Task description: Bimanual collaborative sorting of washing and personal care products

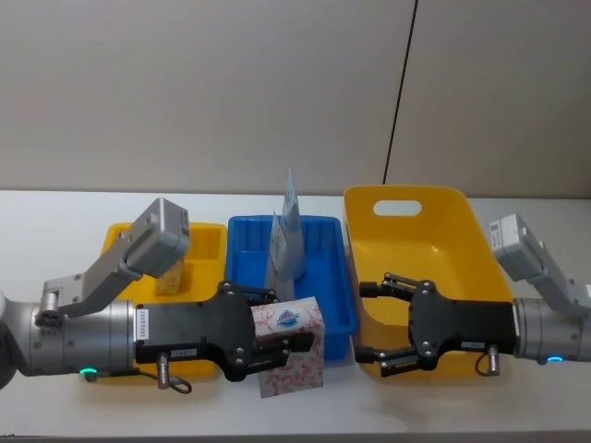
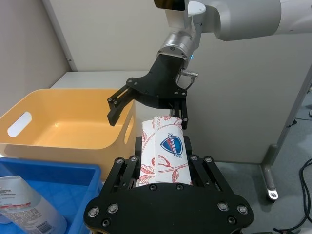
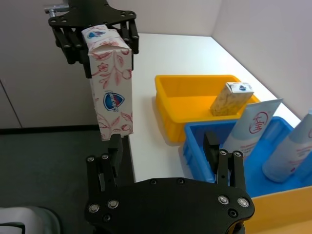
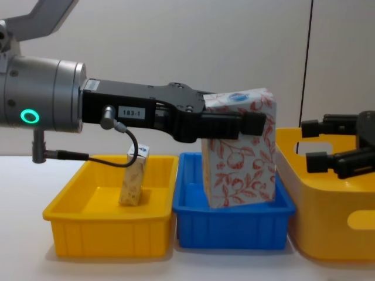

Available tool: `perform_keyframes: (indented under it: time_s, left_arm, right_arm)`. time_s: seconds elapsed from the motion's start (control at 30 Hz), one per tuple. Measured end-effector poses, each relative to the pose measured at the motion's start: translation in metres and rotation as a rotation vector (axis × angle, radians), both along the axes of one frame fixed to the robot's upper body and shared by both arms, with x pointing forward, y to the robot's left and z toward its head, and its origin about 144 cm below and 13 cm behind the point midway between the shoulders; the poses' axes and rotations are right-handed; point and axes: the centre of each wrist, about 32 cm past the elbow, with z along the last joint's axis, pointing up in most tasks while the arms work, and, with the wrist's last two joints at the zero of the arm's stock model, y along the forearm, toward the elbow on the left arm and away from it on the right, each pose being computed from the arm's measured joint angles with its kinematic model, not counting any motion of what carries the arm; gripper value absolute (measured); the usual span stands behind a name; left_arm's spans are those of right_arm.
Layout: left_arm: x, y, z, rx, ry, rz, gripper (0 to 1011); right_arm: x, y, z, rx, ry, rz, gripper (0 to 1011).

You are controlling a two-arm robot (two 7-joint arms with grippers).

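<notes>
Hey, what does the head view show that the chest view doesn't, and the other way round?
Head, not chest: the pale-blue tubes standing in the blue bin, and the far handle slot of the big yellow tub. Chest, not head: that tub's near handle slot, and a clear side view of the small pack leaning in the yellow tray. Both: the left gripper shut on the floral pack, held in the air, and the right gripper open by the tub.
</notes>
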Motion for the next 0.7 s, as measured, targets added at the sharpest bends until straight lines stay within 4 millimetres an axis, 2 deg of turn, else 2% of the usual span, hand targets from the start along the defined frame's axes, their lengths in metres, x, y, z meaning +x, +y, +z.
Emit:
perform_keyframes:
  time_s: [0.7]
  left_arm:
    - [0.0,0.0,0.0,0.0,0.0,0.0,376]
  right_arm:
    - [-0.0013,0.0077,0.0032,0.004,0.031,0.076,1000]
